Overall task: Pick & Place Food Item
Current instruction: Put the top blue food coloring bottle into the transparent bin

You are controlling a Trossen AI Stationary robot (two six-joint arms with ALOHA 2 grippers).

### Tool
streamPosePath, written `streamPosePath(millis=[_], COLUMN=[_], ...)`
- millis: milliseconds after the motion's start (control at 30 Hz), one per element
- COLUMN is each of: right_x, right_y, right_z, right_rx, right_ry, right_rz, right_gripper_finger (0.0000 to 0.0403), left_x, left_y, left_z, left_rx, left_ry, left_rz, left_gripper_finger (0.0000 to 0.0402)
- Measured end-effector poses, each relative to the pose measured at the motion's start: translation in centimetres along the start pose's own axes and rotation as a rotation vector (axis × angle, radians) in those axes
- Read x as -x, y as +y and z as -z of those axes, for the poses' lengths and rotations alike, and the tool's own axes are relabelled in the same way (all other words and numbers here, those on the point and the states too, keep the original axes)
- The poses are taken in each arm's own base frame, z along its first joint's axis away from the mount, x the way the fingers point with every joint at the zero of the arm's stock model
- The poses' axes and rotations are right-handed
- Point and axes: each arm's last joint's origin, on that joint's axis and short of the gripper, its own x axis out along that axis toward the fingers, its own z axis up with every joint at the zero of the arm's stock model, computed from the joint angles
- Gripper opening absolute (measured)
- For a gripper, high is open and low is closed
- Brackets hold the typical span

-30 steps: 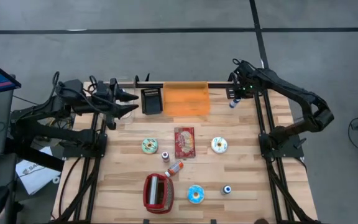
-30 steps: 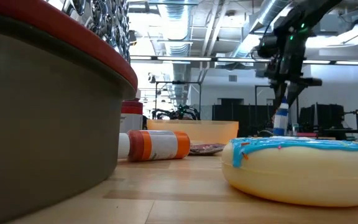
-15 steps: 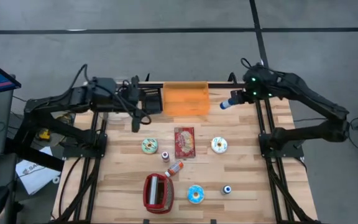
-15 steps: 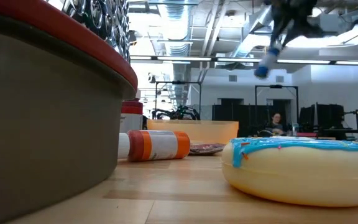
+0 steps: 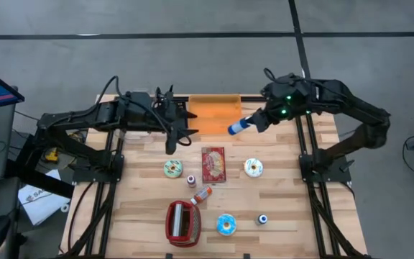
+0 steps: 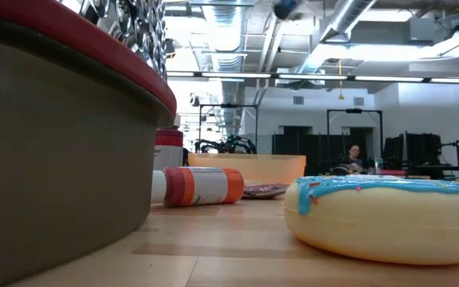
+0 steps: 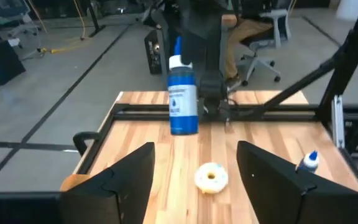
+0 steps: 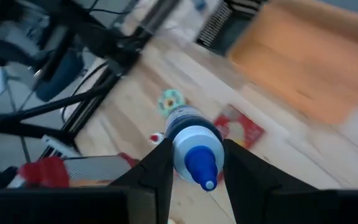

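Note:
A blue bottle with a white label (image 5: 238, 128) hangs in the air just off the right end of the orange bin (image 5: 214, 115), at the table's far side. My right gripper (image 5: 259, 119) is shut on it; the right wrist view shows its blue cap (image 8: 199, 160) between the fingers. My left gripper (image 5: 185, 131) stands open above the table at the bin's left end, nothing between its fingers (image 7: 196, 149). It faces the bottle (image 7: 182, 93) from a short way off. My right gripper pinches the bottle's upper end, at the white shoulder below the cap (image 8: 194, 138), between its two fingers (image 8: 157, 167). The fingers lie along the bottle. The bottle is lifted clear and tilted, its base sticking out past the fingertips toward the table's left.
In the middle of the table lie a red packet (image 5: 213, 164), a green donut (image 5: 172, 168), a white donut (image 5: 253, 167), and an orange bottle on its side (image 5: 203, 194). Nearer the front are a blue donut (image 5: 226, 224), a red basket (image 5: 182, 221) and a small bottle (image 5: 262, 219).
My right gripper has risen from the table's far right corner and swung toward the left, lifting the bottle clear and tipping it from upright to slanting. My left gripper has gone toward the right, from the far left edge to the bin's left end.

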Motion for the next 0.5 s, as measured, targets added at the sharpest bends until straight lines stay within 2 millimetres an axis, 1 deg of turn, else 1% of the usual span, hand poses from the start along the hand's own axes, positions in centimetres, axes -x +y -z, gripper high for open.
streamPosePath(millis=[167,333,400,500], right_x=[0.6,1.2,2.0,2.5], right_y=[3.3,5.2,6.0,6.6], right_z=[-1.2,-2.1,-2.4,-2.3], right_rx=[0.097,0.178,0.200,0.215], right_ry=[-0.029,-0.071,-0.121,-0.174], right_rz=[-0.085,-0.099,-0.128,-0.173], right_gripper_finger=[0.0111,0.0111,0.0111,0.0111], left_x=[-0.1,-0.1,-0.3,-0.4], left_y=[0.0,0.0,0.0,0.0], left_z=[-0.8,-1.0,-1.2,-1.2], left_rx=[0.053,0.119,0.154,0.197], left_ry=[-0.078,-0.109,-0.153,-0.211], left_rz=[-0.002,0.001,0.003,0.013], left_gripper_finger=[0.0239,0.0246,0.0248,0.0248])
